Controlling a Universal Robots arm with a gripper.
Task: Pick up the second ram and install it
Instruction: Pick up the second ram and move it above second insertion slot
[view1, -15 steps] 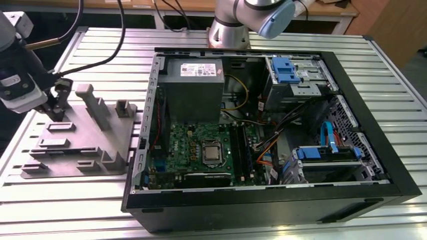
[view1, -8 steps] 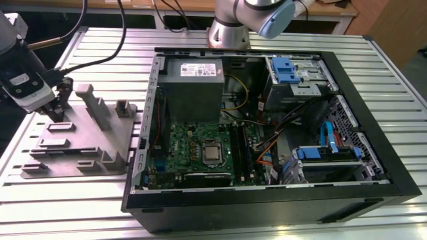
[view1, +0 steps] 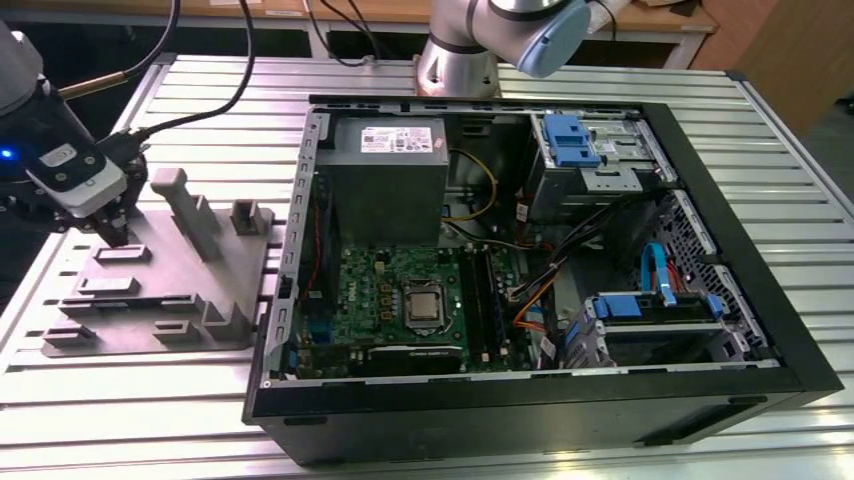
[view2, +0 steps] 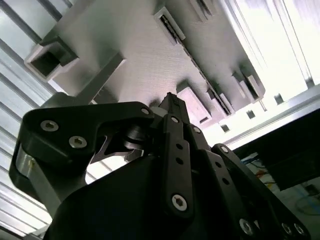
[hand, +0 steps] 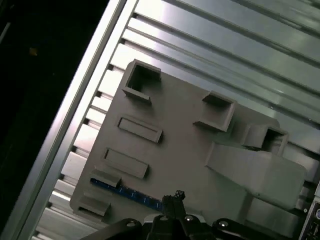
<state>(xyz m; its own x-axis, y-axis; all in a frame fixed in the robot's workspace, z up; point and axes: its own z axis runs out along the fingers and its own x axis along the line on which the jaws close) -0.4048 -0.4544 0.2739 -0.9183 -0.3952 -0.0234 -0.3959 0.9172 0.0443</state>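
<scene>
While the tool (view1: 118, 232) hangs over the grey fixture plate (view1: 167, 278), the second ram (hand: 125, 192) stands edge-up along that plate's edge, its long axis running under the tool. The tool is shut on nothing.

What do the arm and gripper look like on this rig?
Arm: silver-grey tubes, light-blue joint cap. Black cables run to the wrist, which has a white-grey block and a blue light. Gripper: black linkage bars, silver screws.
</scene>
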